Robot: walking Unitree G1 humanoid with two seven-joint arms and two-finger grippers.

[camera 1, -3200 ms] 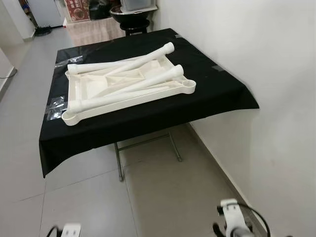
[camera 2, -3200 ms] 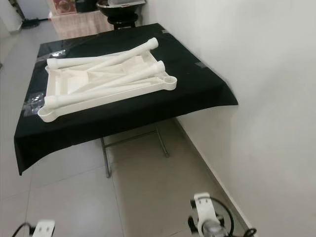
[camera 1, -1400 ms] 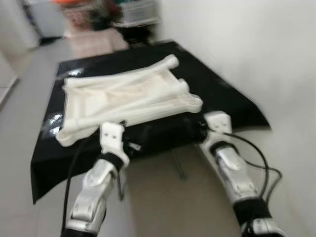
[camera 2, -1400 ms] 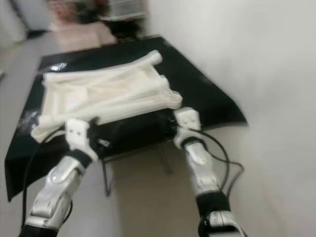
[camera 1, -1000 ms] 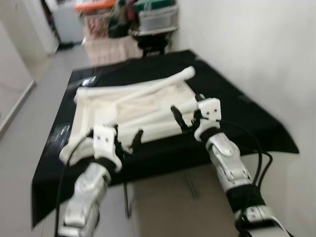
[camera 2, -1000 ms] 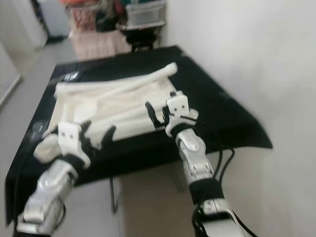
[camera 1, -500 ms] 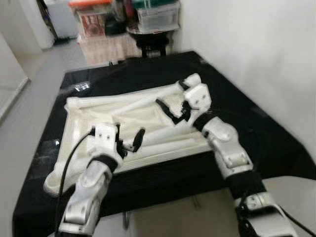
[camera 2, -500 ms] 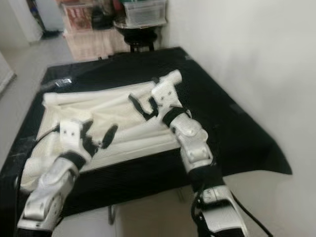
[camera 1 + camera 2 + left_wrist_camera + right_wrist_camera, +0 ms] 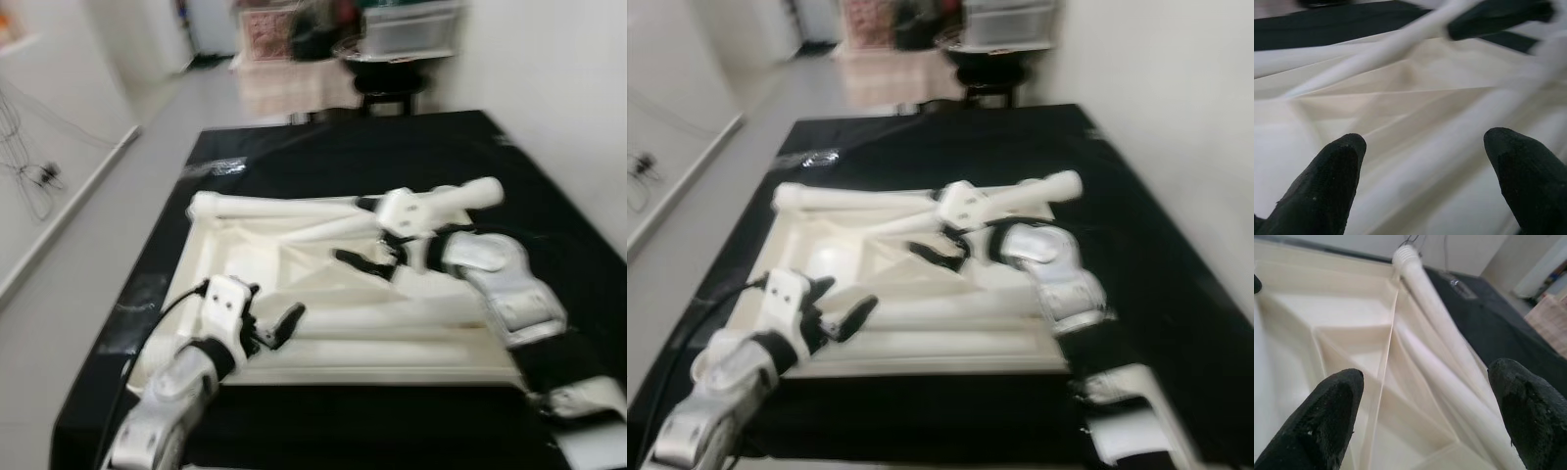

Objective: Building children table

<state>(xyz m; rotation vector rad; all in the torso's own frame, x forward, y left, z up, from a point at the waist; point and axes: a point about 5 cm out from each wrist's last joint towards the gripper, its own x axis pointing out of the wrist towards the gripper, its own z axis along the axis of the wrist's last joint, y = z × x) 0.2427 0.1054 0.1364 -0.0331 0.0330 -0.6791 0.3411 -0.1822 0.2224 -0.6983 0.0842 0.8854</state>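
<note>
Both arms have come up from hanging by the floor and now reach over the desk [image 9: 323, 157], and the camera has closed in, so the white parts sit across the middle of the frame rather than in its upper half. An upturned plastic table top [image 9: 294, 294] lies ribbed side up on the black cloth, with loose legs resting across it — one long leg [image 9: 294, 208] along its far edge in the upper middle, another leg [image 9: 392, 321] lying lower, right of centre.

At lower left the left gripper [image 9: 279, 328] hovers just over the near part of the top, its fingers [image 9: 1334, 181] spread wide with nothing between them. At centre right the right gripper [image 9: 367, 262] hangs above the ribbed middle, its fingers [image 9: 1334, 406] likewise wide apart and empty, a leg running between them in its wrist view.

My judgement: these are hollow moulded pieces — light, stiff and smooth, so likely to roll or slide on the ribs. A leg looks best taken around mid-shaft, across its round section, and kept level; the top itself seems too broad for one gripper and would want an edge hold from both
</note>
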